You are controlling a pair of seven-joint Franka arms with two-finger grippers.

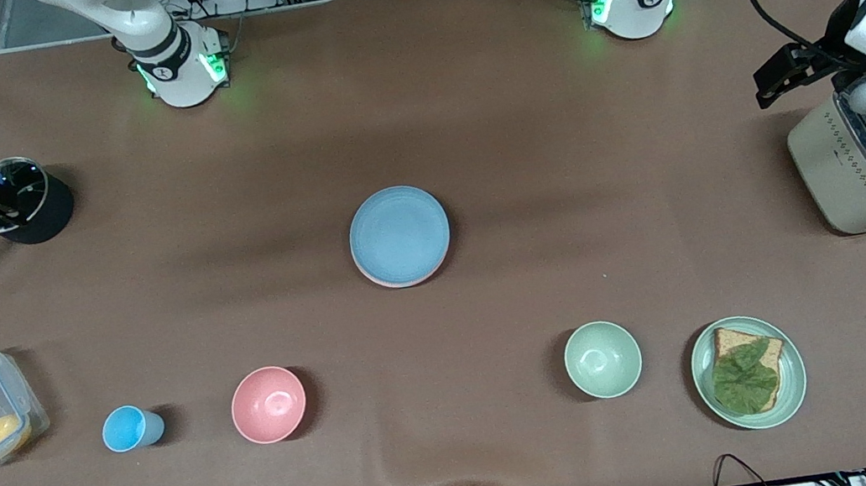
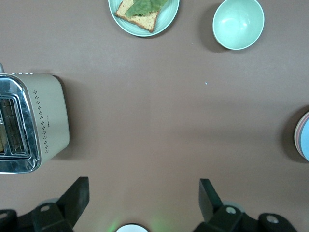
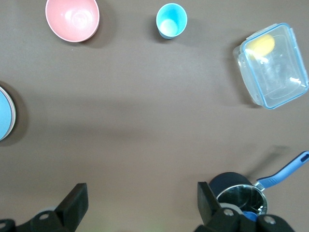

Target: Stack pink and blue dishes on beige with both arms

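We see bare tablecloth (image 1: 520, 137) ringing the stacked blue plate (image 1: 399, 235) at center; a pink bowl (image 1: 268, 404) and green bowl (image 1: 603, 359) stand nearer the camera, a toaster (image 1: 854, 167) and black pot (image 1: 29, 202) at either end.

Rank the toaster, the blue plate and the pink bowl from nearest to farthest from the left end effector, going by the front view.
1. Toaster: at the left arm's end of the table, close by the open left end effector.
2. Blue plate: mid-table.
3. Pink bowl: toward the right arm's end of the table, nearer the front camera than the blue plate.
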